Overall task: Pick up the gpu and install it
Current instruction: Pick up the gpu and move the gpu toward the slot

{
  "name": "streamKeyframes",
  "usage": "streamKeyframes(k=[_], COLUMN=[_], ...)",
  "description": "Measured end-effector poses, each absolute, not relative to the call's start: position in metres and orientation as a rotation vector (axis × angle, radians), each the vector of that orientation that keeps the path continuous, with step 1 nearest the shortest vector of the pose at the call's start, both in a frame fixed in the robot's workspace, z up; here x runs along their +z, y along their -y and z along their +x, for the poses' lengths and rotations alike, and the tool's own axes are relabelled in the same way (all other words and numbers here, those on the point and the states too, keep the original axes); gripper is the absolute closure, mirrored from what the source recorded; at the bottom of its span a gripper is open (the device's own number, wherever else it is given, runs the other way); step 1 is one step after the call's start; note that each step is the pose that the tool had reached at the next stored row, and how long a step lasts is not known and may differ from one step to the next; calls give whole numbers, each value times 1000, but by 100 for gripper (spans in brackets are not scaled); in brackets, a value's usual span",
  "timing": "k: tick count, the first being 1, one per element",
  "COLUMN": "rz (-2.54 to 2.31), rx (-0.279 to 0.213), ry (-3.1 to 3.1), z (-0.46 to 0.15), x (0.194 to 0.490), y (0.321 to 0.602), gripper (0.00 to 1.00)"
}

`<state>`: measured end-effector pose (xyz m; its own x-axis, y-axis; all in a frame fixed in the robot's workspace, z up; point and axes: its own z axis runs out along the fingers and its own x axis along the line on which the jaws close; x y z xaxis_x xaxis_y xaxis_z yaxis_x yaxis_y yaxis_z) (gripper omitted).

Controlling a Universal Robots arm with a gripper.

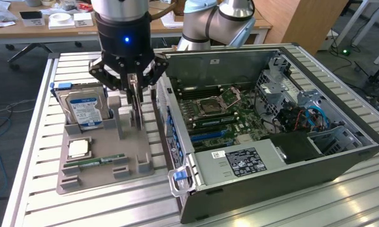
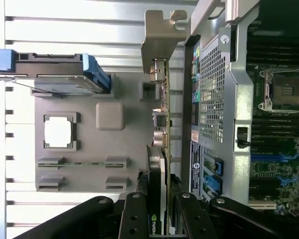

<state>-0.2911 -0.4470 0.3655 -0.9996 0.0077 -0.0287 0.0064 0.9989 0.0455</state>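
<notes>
Slatted metal table (image 1: 340, 201), office desks (image 1: 25, 29) behind. Gripper (image 1: 134, 90) pinches the gpu (image 1: 137, 111) beside the computer case (image 1: 271, 187). Long axis vertical, bracket (image 2: 162, 35) down.

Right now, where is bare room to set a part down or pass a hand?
Bare table slats lie near the camera in front of the tray, and in a strip on the exterior view's left of the hard drive. Crowded: between tray and case, where the gripper holds the gpu.

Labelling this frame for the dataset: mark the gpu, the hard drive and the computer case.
gpu (image 2: 159, 40): wrist view, on its silvery end bracket.
hard drive (image 1: 85, 112): exterior view, on its blue-white label.
computer case (image 1: 271, 185): exterior view, on its dark outer wall.
</notes>
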Motion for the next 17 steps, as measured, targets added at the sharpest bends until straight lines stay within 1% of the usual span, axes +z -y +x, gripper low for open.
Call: streamKeyframes(k=[10, 17], rz=[11, 11], rx=[71, 71], ry=[-3111, -3111], z=[-291, -291], x=[409, 427], y=[447, 447], gripper=[73, 73])
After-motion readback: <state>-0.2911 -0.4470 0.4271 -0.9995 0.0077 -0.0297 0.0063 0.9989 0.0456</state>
